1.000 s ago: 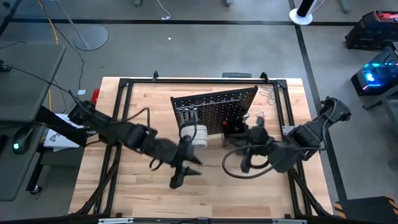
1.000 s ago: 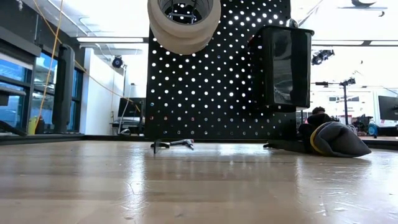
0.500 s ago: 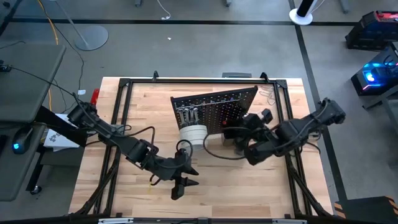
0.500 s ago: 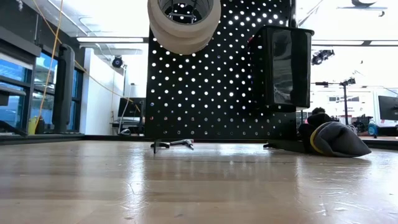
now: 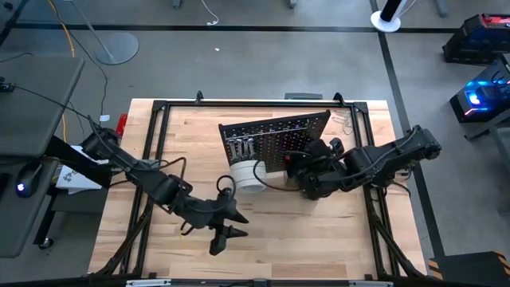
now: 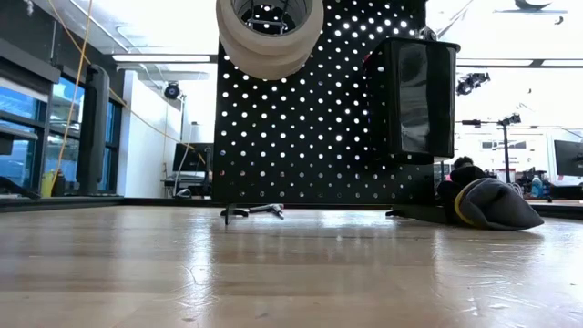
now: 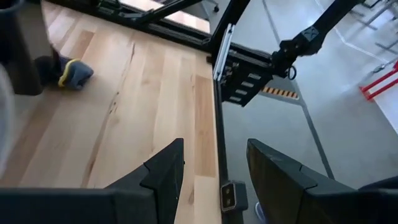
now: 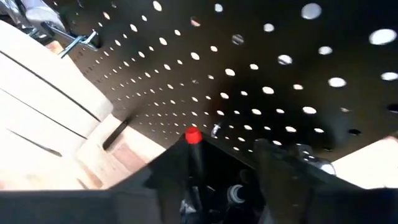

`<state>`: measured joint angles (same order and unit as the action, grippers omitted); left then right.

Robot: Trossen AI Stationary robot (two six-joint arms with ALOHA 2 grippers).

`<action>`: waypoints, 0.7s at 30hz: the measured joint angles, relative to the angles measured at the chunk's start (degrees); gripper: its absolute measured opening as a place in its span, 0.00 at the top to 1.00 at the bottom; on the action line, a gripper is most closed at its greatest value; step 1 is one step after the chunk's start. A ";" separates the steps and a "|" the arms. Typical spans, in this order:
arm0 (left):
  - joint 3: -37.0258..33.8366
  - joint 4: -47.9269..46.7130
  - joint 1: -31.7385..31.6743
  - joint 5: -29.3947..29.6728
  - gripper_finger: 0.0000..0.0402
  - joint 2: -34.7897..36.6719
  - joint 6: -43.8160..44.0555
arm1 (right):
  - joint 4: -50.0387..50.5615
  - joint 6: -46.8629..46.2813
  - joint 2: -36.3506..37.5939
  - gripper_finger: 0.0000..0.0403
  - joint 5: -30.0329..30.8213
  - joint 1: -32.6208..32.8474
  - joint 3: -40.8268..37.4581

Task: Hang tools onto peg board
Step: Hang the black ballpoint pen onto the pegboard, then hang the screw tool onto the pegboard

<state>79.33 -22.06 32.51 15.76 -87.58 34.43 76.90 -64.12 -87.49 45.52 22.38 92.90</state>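
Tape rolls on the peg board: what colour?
White tape rolls, clearest in the low view.

The left arm is reaching in from the peg board's [image 5: 275, 135] left side, folding at the elbow and running low out in front of the board. Its left gripper [image 5: 223, 233] is hanging well in front of the board's left end, pointing away from the board, with its two fingers [image 7: 165, 174] standing apart and nothing between them.

The right arm is stretching in from the board's right side, its wrist lying close to the board's face. The right gripper [image 5: 296, 169] is sitting just in front of the board's lower right part, aiming at the board's holes, with its fingers [image 8: 177, 165] parted.
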 joint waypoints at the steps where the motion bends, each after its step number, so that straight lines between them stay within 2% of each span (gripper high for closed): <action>1: 0.00 -1.09 0.12 0.24 0.58 0.61 -0.04 | -0.63 0.48 0.01 0.53 -0.31 -0.03 0.00; 4: 0.00 -3.43 0.67 0.52 0.58 2.52 -0.12 | -2.91 3.48 0.13 0.46 -2.04 0.57 0.00; 10: 0.00 -7.67 3.53 0.66 0.58 6.32 -2.43 | -6.96 5.63 0.27 0.44 -14.06 6.15 0.02; 16: -0.26 -12.29 6.47 6.03 0.58 6.85 -0.05 | -5.09 -4.75 0.25 0.44 -16.98 15.59 0.02; 21: -5.03 -10.47 7.47 3.51 0.62 6.84 7.51 | -0.04 -14.80 -1.92 0.45 -17.12 23.57 0.02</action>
<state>74.30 -32.53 39.98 19.28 -80.74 41.95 76.86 -78.92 -89.41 28.40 45.96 92.92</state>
